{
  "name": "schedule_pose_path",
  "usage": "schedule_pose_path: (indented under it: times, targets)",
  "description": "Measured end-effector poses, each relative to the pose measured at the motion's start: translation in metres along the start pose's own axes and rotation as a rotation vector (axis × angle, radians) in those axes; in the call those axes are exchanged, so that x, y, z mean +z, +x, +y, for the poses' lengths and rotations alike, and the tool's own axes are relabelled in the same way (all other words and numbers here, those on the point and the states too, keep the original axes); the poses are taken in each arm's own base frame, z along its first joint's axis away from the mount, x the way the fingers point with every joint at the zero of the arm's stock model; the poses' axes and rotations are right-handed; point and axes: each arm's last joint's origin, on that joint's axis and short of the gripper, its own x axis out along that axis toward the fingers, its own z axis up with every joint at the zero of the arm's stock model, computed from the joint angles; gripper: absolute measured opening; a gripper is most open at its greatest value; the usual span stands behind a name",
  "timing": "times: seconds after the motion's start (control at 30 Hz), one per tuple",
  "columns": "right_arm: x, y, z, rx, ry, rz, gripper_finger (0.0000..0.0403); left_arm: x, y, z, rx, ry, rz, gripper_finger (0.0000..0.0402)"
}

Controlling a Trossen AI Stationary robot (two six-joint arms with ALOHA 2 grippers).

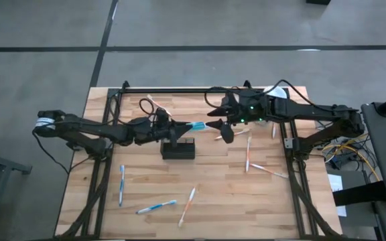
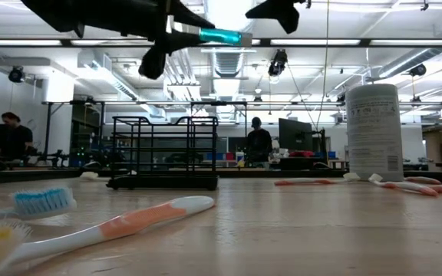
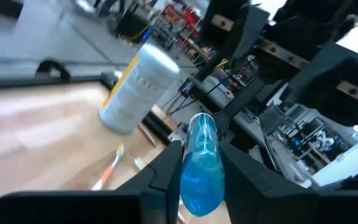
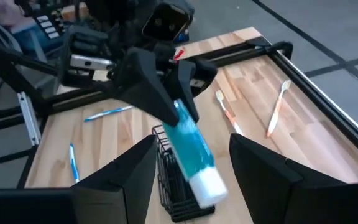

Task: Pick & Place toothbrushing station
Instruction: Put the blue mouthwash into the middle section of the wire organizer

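Note:
My left gripper (image 1: 174, 127) is shut on a translucent blue tube (image 1: 196, 125) with a white cap (image 4: 207, 184), held in the air above the small black wire-mesh basket (image 1: 178, 148), the toothbrushing station, which stands on the table's middle. My right gripper (image 1: 221, 130) is open just past the tube's cap end. In its wrist view its fingers (image 4: 124, 177) stand on either side of the tube (image 4: 192, 149) without touching it. The low view shows the tube (image 2: 217, 36) high over the basket (image 2: 163, 153). My left gripper pinches the blue tube between its two fingers (image 3: 166, 171) at the blue end (image 3: 199, 186) away from the cap. The fingers come level from the table's left and lie along the tube. The tube sticks out toward the right arm, lifted clear above the basket.
Several toothbrushes lie flat on the wooden table, among them a blue one (image 1: 121, 184) near left, an orange one (image 1: 187, 204) near the front and others (image 1: 248, 152) at the right. A tall white canister (image 2: 374, 130) stands at the far right. A black frame (image 1: 179, 89) edges the table.

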Motion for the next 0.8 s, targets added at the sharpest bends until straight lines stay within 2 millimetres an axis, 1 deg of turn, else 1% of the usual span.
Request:
schedule_pose_path:
  times: [0.17,0.27,0.4,0.53,0.7,0.8]
  targets:
    - [-0.004,-0.017,0.0,0.023,-0.005,-0.114,0.0201,0.011,-0.005,-0.006,-0.032,0.098,-0.07,0.0094]
    - [-0.01,-0.025,-0.001,0.043,-0.002,-0.187,0.0201,0.019,-0.009,-0.01,-0.069,0.116,-0.129,0.0094]
    - [-0.023,-0.035,-0.004,0.07,0.022,-0.27,0.0201,0.027,-0.016,-0.016,-0.176,0.147,-0.195,0.0094]
    - [-0.035,-0.038,-0.006,0.091,0.027,-0.329,0.0201,0.028,-0.018,-0.019,-0.227,0.165,-0.185,0.0094]
    - [-0.039,-0.039,-0.007,0.129,0.017,-0.456,0.0201,0.025,-0.016,-0.016,-0.202,0.161,-0.19,0.0094]
    - [-0.043,-0.034,-0.008,0.141,0.014,-0.503,0.0201,0.026,-0.015,-0.016,-0.182,0.154,-0.217,0.0094]
